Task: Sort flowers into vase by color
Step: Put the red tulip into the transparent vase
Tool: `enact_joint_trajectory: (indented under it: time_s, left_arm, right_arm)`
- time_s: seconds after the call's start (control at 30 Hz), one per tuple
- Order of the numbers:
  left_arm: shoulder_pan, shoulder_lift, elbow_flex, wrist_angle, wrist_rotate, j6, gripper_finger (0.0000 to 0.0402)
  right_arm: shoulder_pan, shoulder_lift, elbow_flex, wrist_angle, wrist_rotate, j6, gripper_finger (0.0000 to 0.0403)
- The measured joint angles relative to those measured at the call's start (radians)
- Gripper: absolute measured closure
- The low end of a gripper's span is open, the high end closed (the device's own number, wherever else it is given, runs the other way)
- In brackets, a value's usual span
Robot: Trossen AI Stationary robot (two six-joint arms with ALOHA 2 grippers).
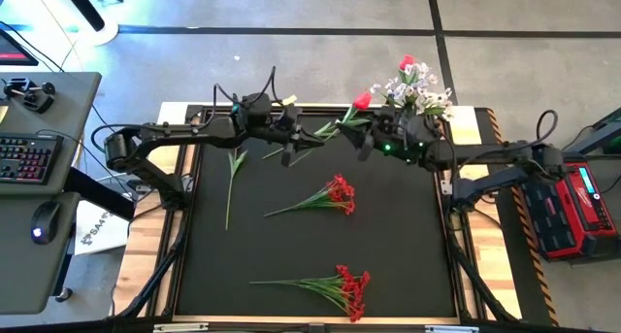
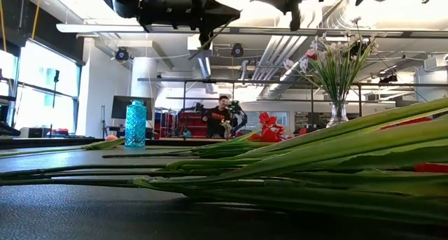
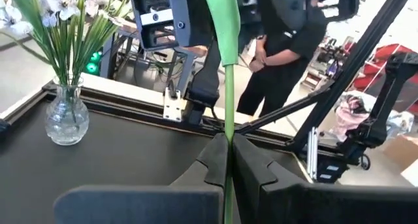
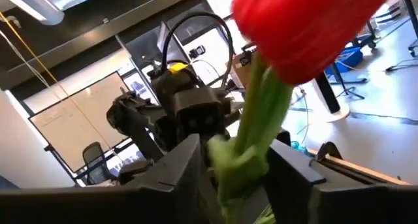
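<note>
Black table (image 1: 388,246), left hand (image 3: 228,160) clamping red tulip (image 1: 361,101) stem, right hand (image 4: 238,165) seemingly half-closed around it.

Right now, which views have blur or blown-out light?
Low view: the near stems are soft and the ceiling lights glare white. Right wrist view: the red bloom sits too close, blurred. Left wrist view: the stem and glass vase look sharp. High view: the floor at the top left is blown out.
</note>
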Motion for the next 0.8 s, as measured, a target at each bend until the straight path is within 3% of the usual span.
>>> enact_joint_trajectory:
  time_s: [0.23,0.5,0.6,0.8]
  left_arm:
    - [0.0,0.001,-0.001,-0.009,-0.049,0.011,0.04]
    - [0.001,0.001,0.0,-0.117,-0.104,-0.012,0.0357]
    - [0.001,0.001,0.0,-0.197,-0.115,-0.006,0.0335]
    - [0.001,0.001,0.0,-0.29,-0.131,0.059,0.0311]
  right_arm:
    - [-0.021,-0.001,0.011,-0.111,-0.008,-0.023,0.039]
    - [-0.019,-0.026,0.011,-0.207,0.038,-0.049,0.0398]
    - [-0.02,-0.072,0.05,-0.395,0.119,-0.067,0.04]
    - [-0.019,-0.121,0.246,-0.934,0.354,-0.115,0.0401]
